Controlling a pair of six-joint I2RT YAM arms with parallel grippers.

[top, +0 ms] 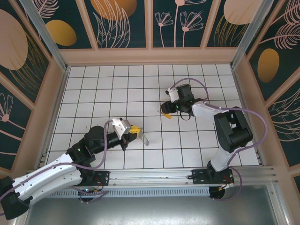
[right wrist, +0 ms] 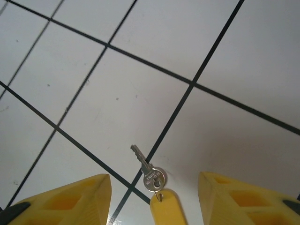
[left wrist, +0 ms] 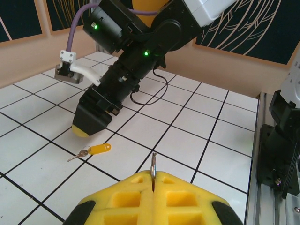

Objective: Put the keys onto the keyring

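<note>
Dark teal wall panels (top: 122, 18) with pale flower drawings close in a white tiled table (top: 93, 93) ruled with black lines. The left arm (top: 56, 171) reaches from the near left corner toward the middle of the table, and the right arm (top: 232, 129) bends in from the near right.

The left gripper (top: 135, 131) is clamped tight on the keyring (top: 146, 139). In the left wrist view the small metal ring (left wrist: 153, 165) stands edge-on, pinched in the seam between the two yellow fingers (left wrist: 183, 197). From above, the grey-brown strap lies just to the right of those fingers.

The right gripper (top: 167, 111) sits low over the tiles, farther back and to the right of the left one. Its jaws are apart — the two yellow fingers (right wrist: 79, 197) flank a single key (right wrist: 148, 174) without touching it. The key lies flat on the table across a black grid line, blade pointing away from the gripper. Its yellow tag (right wrist: 167, 208) runs back between the fingers.
</note>
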